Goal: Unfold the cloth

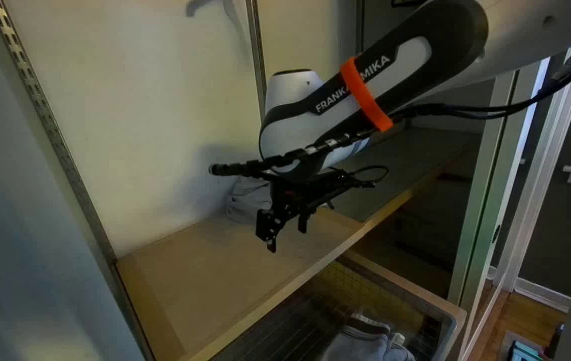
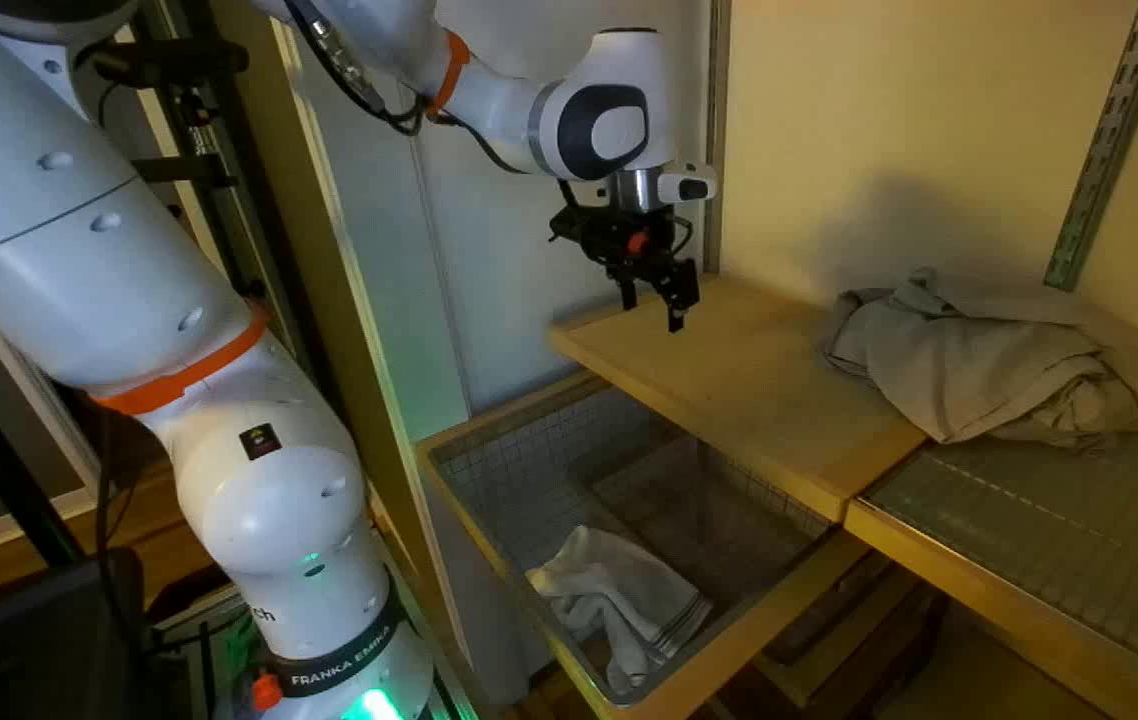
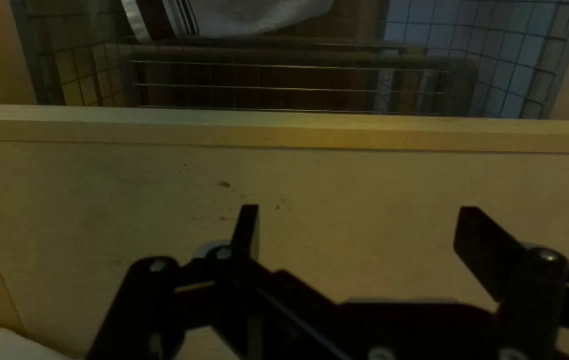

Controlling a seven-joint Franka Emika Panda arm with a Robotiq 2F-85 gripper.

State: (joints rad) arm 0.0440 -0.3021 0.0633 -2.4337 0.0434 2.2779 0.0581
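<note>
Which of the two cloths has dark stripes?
The cloth in the basket: dark stripes run near one edge. The heap on the shelf shows none.

The crumpled cloth (image 2: 999,365) looks woven and matt, creased all over; the striped towel (image 2: 629,590) is soft-looking, dull fabric. The shelf board (image 1: 225,281) is smooth, matt wood — marked with small dark specks (image 3: 224,184) in the wrist view. The neighbouring shelf panel (image 2: 1049,530) has a finely ribbed surface and wood edging (image 2: 1014,605). The basket (image 3: 509,55) is thin metal mesh in a wooden frame (image 2: 759,625); the wall standard (image 1: 39,95) is slotted metal. The arm casing (image 2: 259,490) looks like smooth plastic, slightly glossy, with a shiny metal collar (image 2: 635,190) — and the gripper (image 3: 357,209) is mostly matt, its screw heads (image 3: 548,255) shiny.
</note>
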